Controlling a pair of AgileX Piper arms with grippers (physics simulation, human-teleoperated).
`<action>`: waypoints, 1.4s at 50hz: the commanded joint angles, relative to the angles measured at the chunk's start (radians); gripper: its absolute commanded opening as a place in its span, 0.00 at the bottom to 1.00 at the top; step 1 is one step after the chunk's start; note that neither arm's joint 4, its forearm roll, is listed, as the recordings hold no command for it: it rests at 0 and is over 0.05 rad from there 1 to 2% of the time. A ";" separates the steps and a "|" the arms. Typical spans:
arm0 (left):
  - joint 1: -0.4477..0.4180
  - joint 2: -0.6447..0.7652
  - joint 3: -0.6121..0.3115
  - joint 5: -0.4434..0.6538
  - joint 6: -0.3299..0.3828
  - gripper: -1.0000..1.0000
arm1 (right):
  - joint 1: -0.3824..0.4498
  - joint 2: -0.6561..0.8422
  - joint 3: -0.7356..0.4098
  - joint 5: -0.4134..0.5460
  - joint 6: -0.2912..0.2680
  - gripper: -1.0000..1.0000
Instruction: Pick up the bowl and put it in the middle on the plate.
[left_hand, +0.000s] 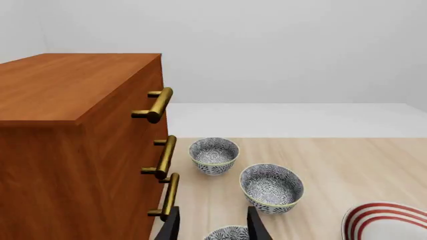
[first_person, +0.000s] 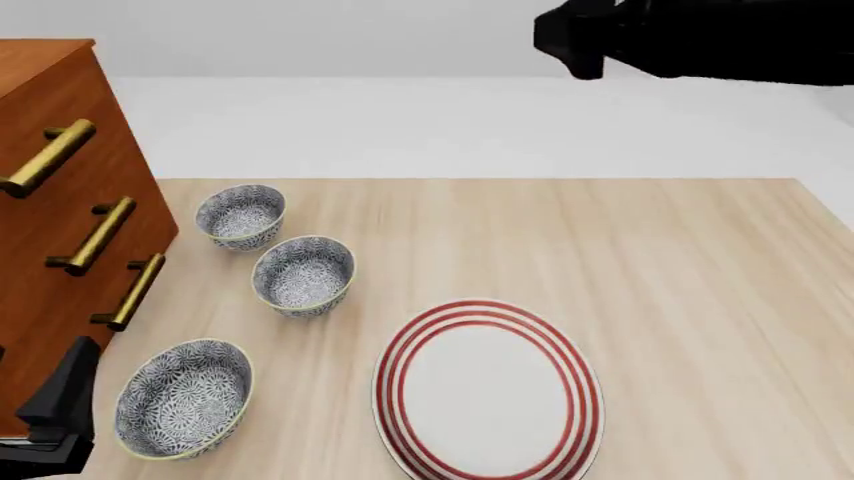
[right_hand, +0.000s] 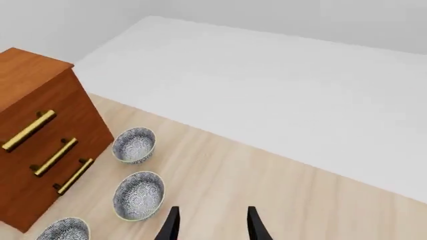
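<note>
Nearest bowl (first_person: 183, 397) sits at the table's (first_person: 667, 260) front left, just beside the left gripper (left_hand: 214, 225), whose dark fingers stand apart and empty over its rim. Two more bowls line up beyond: the middle bowl (first_person: 304, 275) and the far bowl (first_person: 242, 216), alongside the wooden cabinet (first_person: 60, 200) with its brass handles (first_person: 104, 234). Right of the nearest bowl lies the plate (first_person: 489, 390), bare. Up high, the right gripper (right_hand: 212, 225) hovers with jaws parted, holding nothing.

matte black arms with slim, tapered black fingers (left_hand: 257, 226).
</note>
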 joint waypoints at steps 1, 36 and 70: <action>0.000 0.000 0.000 0.000 0.000 1.00 | 0.077 0.271 -0.227 0.068 0.128 1.00; 0.000 0.000 0.000 0.000 0.000 1.00 | 0.160 0.674 -0.556 0.112 0.446 1.00; 0.000 0.000 0.000 0.000 0.000 1.00 | 0.162 0.970 -0.695 0.127 0.432 1.00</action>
